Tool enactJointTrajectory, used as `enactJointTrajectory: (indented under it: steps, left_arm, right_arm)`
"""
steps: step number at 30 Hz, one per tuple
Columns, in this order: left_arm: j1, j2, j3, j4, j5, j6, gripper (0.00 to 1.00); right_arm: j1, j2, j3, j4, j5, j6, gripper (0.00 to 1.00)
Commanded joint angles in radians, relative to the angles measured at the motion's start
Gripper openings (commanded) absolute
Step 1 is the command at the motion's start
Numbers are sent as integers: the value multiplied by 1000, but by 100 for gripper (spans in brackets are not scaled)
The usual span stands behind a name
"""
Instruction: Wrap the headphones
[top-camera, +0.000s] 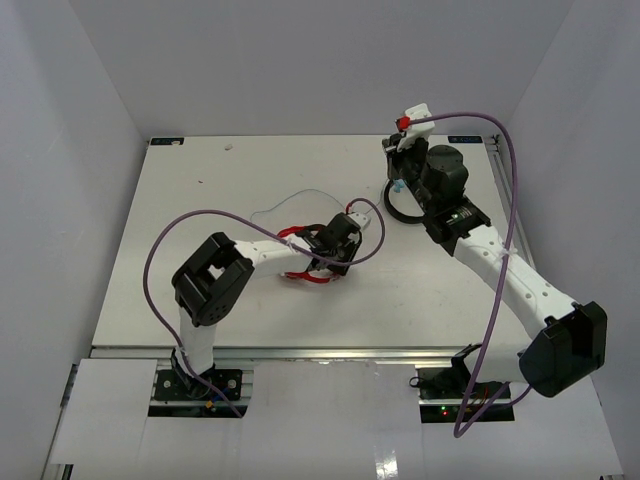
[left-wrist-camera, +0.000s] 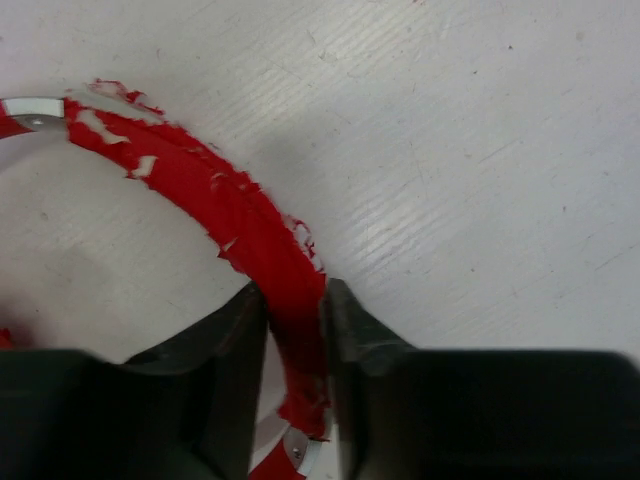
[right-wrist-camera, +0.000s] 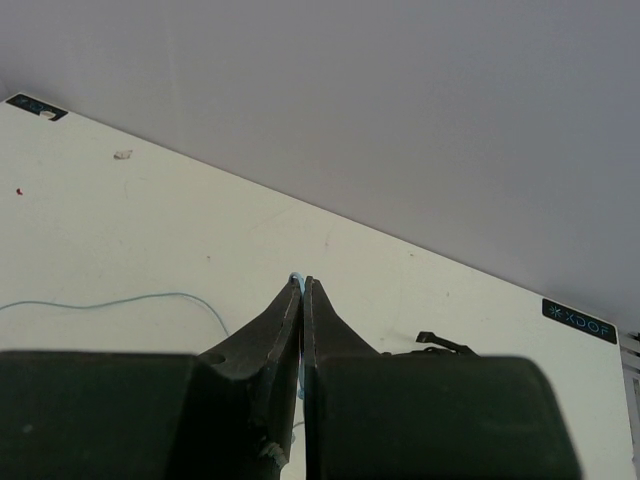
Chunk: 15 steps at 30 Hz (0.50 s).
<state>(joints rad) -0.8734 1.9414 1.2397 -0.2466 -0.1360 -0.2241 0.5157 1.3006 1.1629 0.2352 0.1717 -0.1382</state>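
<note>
Red headphones (top-camera: 308, 278) lie mid-desk (top-camera: 190, 190). The left pincer (left-wrist-camera: 295, 300) clamps their peeling headband (left-wrist-camera: 200, 188). The right pincer (right-wrist-camera: 303, 288), clenched, pinches the thin pale blue cable (right-wrist-camera: 120, 299) at far right.

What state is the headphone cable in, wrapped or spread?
Spread: the cable trails loose across the table, not around the headphones; right hand pinches it.

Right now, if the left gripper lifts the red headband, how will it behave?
The headband is a thin open arc, so probably springy and light. Its red coating is flaking, so it may shed or slip in the left gripper. The cable, pinched in the right gripper, lies in loose curves: likely floppy, trailing.
</note>
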Motion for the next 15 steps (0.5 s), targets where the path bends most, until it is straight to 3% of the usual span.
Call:
enactJointTrajectory:
  steps: [1, 3, 5, 9, 12, 15]
  left_arm:
    - [1, -66, -58, -43, 45, 59, 18]
    - [6, -166, -127, -49, 54, 115, 4]
    - [15, -301, -207, -50, 91, 178, 0]
    - [18, -519, -425, 20, 222, 417, 0]
    - [21, -590, -467, 19, 226, 416, 0]
    - [30, -602, -418, -88, 169, 363, 0]
  right_arm:
    - [-8, -57, -9, 70, 0, 5, 8]
    - [-7, -68, -20, 68, 4, 16, 8]
    - [-8, -83, -38, 67, 9, 41, 8]
    - [-8, -123, -93, 74, 20, 123, 8]
    - [-9, -138, -135, 79, 7, 186, 8]
    - [-8, -144, -144, 66, 26, 192, 8]
